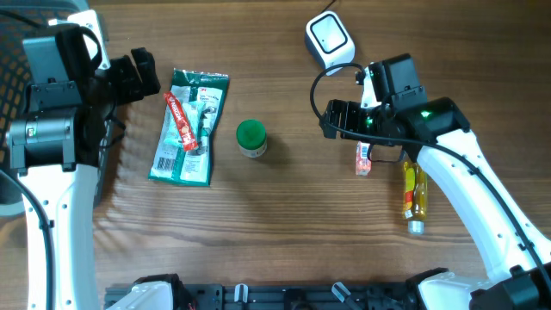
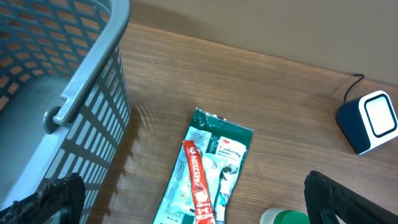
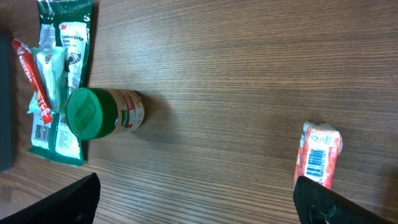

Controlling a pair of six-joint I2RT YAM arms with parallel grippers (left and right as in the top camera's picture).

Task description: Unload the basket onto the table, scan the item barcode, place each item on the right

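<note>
Overhead view: bare wooden table (image 1: 284, 232) fills the lower middle of the frame. A wide open gap lies between the green-lidded jar (image 1: 251, 138) at centre and the small red pack (image 1: 364, 158) to its right. A flat green packet (image 1: 189, 127) lies just left of the jar. A white scanner (image 1: 330, 39) stands at upper centre-right, and a mesh basket (image 1: 10, 60) blocks the upper left edge.

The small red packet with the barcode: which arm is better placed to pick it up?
Right. The open right pincer hangs close to the red packet, whose barcode faces up, with the scanner on that side. The left pincer is far off, by the basket.
</note>
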